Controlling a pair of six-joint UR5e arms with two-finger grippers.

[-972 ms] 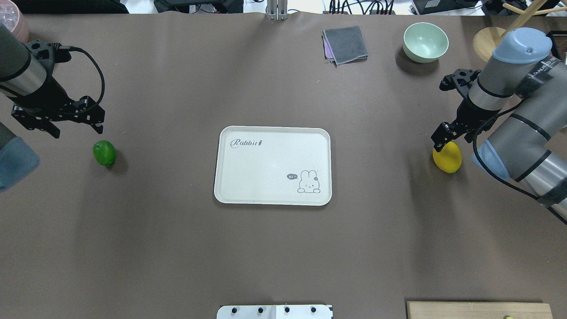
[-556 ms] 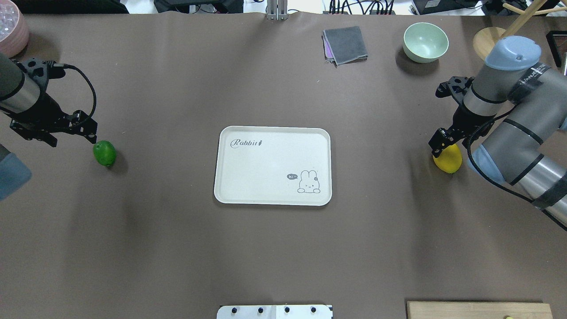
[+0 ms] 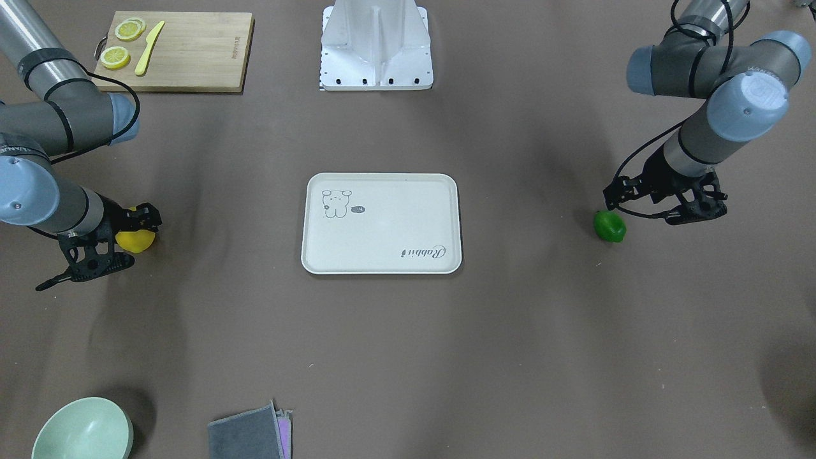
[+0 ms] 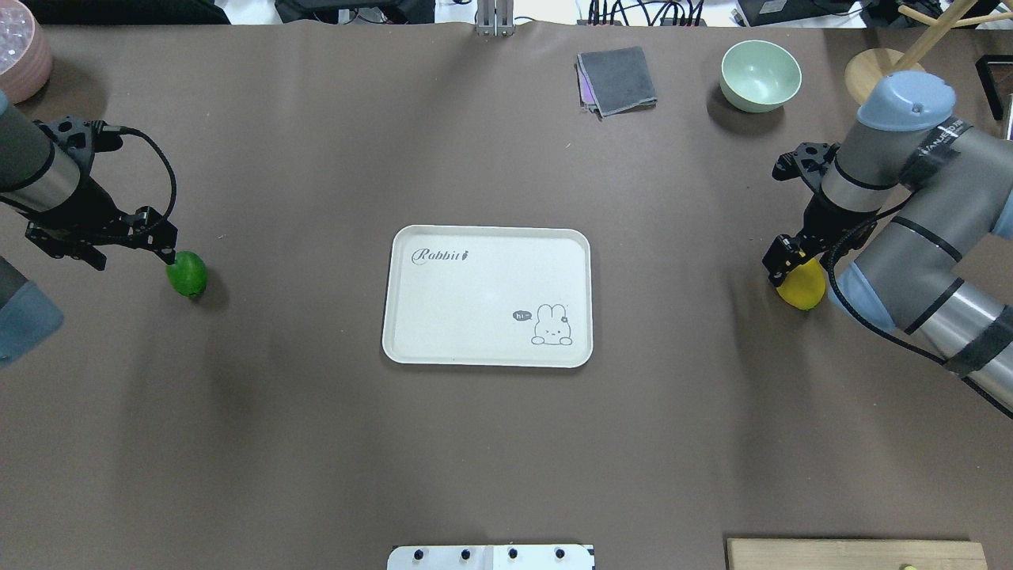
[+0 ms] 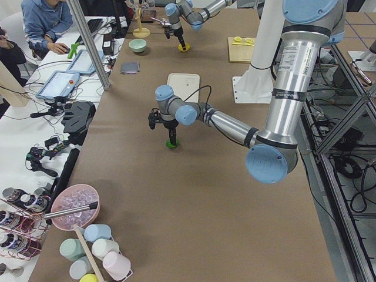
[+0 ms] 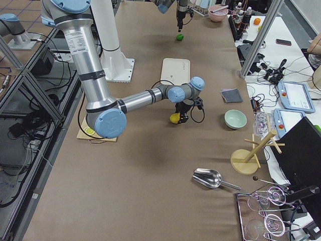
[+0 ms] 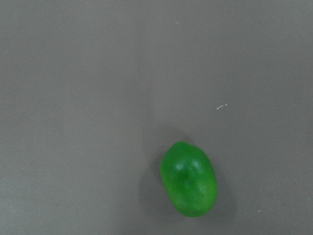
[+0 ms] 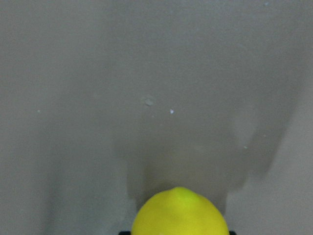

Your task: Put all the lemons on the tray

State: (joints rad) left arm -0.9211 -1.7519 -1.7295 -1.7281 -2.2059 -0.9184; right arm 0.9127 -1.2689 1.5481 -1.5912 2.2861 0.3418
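A brown worktop point(image 4: 316, 443) holds an off-white tray point(image 4: 475, 293) lying flat at its middle, well apart from every edge, with nothing on it. The green lemon point(image 4: 187, 274) lies on the bare surface towards the end edge on the robot's left, about midway between the robot's edge and the far edge. The left gripper point(image 4: 132, 258) hovers above it, jaws spread wide, with the fruit below, in line with the gap between the fingertips. The yellow lemon point(image 4: 802, 290) lies towards the opposite end edge, on the robot's right. The right gripper point(image 3: 132, 240) is down over it, jaws spread to either side of the fruit; I cannot tell whether the pads touch it. A wooden cutting board point(image 3: 191, 57) with lemon slices point(image 3: 115, 57) sits at the robot's edge near the right corner. A pale green bowl point(image 4: 760, 74) and a folded grey cloth point(image 4: 618, 80) sit along the far edge.
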